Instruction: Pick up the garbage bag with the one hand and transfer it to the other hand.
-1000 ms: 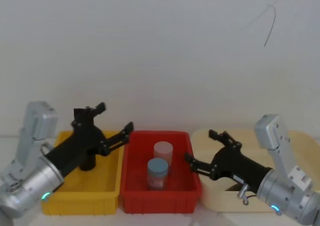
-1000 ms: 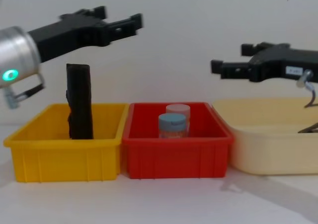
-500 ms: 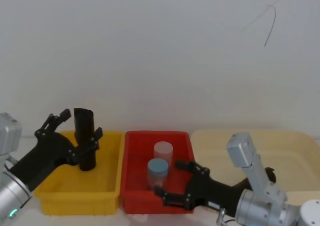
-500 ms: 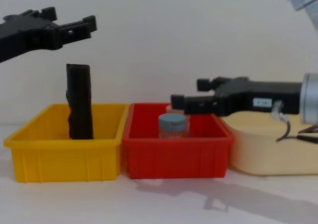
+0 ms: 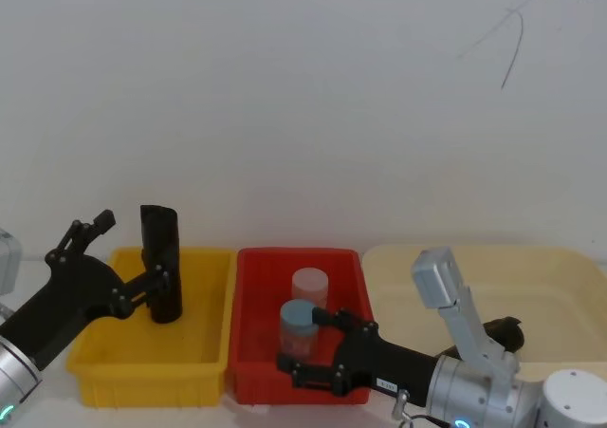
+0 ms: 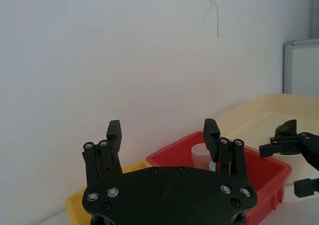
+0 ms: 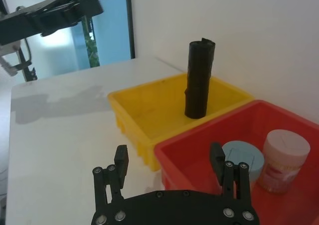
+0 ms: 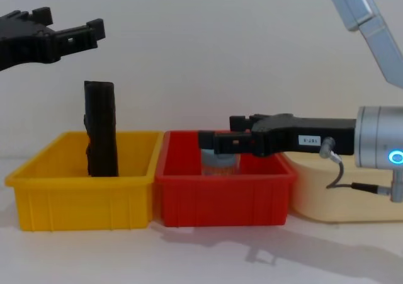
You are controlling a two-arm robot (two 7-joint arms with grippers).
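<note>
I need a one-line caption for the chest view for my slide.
Open left hand held high near the black bag roll in the yellow bin; open right hand over the red bin.

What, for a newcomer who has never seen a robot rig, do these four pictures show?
It is a two-armed robot; each arm ends in a two-finger clamp. One picture looks down from its head, one forward from its chest, and one from each wrist. On the table stand a yellow bin, a red bin with two jars, and a cream tray. A black garbage bag roll stands upright in the yellow bin. The left gripper is open near it; the right gripper is open over the red bin. Nothing is held.
</note>
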